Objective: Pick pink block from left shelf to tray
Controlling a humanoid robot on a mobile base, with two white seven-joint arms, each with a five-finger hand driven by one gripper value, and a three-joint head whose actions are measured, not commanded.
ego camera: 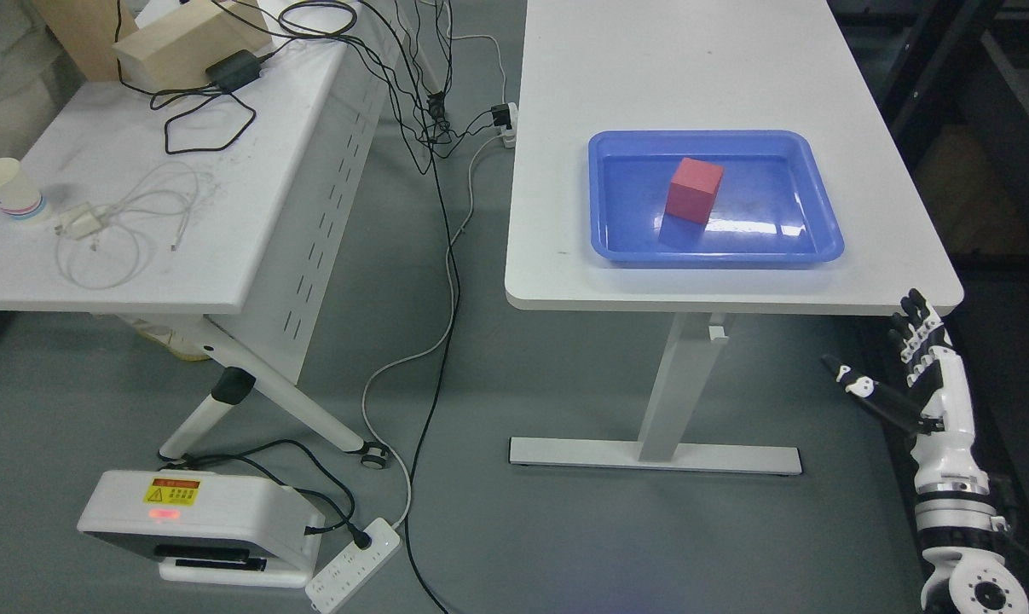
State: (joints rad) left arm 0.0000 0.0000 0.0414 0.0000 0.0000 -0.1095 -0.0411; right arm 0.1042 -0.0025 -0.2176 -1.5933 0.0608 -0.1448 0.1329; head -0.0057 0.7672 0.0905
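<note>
A pink block [694, 189] stands inside a blue tray [616, 247] on the white table [693, 68] at the right. My right hand [906, 358] hangs low at the lower right, below and beside the table's front right corner, well away from the tray. Its fingers are spread and hold nothing. My left arm does not show. A dark metal shelf is partly in view at the top right.
A second white table [139, 230] at the left carries a paper cup [7, 193], white cables [130, 230], a black adapter [234, 70] and a wooden box [186, 38]. Black cables [442, 213] hang between the tables. A white device [199, 524] and a power strip [354, 564] lie on the floor.
</note>
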